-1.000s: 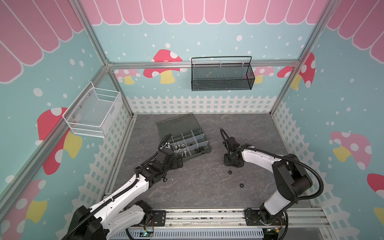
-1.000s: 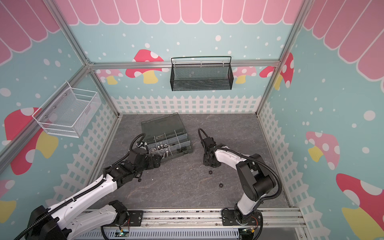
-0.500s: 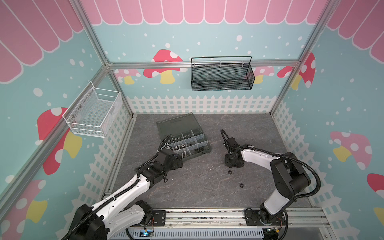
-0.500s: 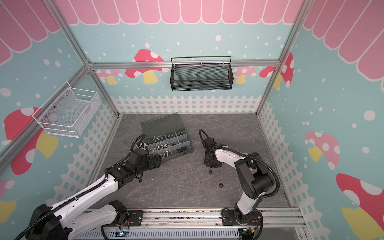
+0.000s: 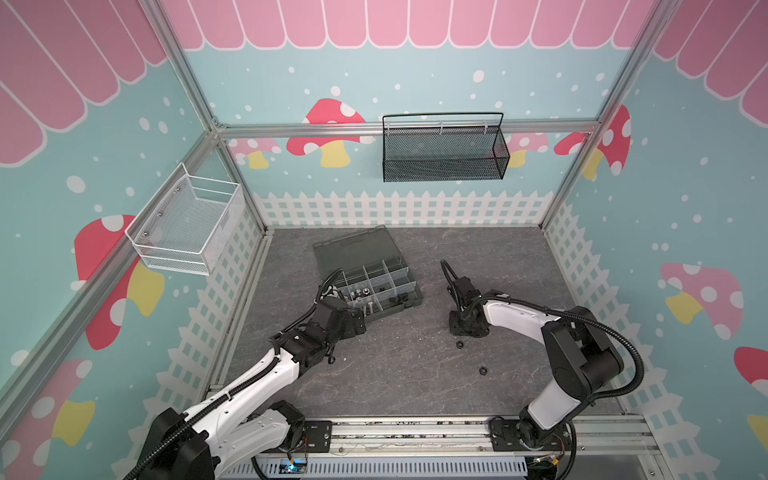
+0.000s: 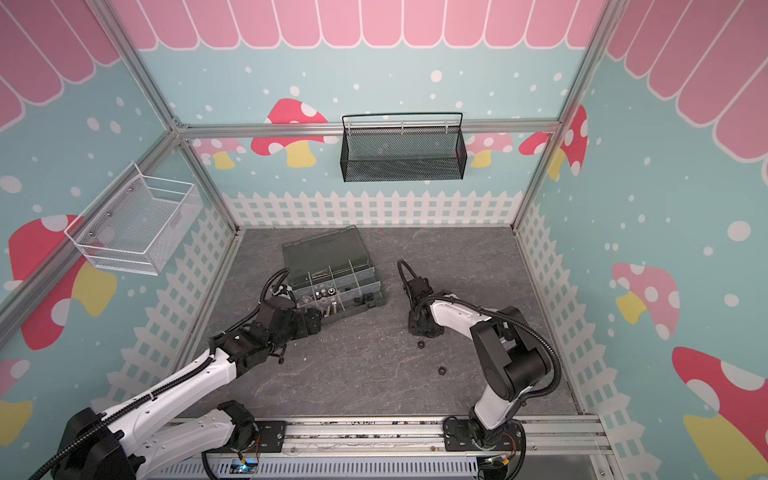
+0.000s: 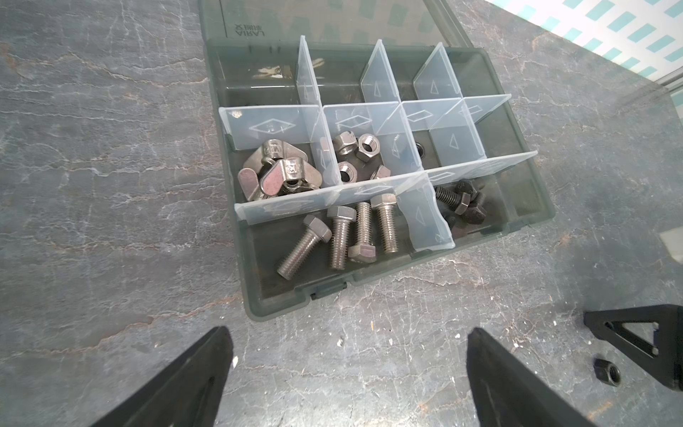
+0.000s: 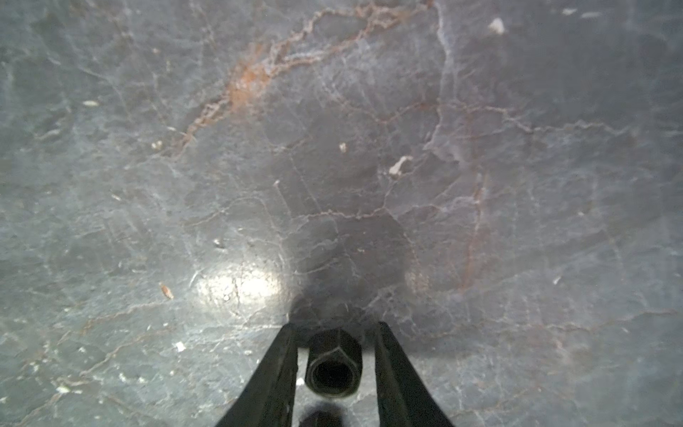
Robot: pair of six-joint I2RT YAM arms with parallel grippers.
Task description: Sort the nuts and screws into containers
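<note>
The right gripper (image 8: 335,325) straddles a black nut (image 8: 332,364) on the table (image 8: 480,185), well apart from the box (image 5: 357,249), jaws narrowly parted with slivers of gap either side; closing off-centre could flick it away or tip it. The left gripper (image 7: 349,332), spread wide and empty, hovers before the box, risking a clash at drop-off.

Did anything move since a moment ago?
Hardly anything. The right pincer still sits low over the table with a black nut between its jaws, not squeezed. The left pincer still waits wide open beside the box. The nearby loose nut and the farther nut lie where they were.
</note>
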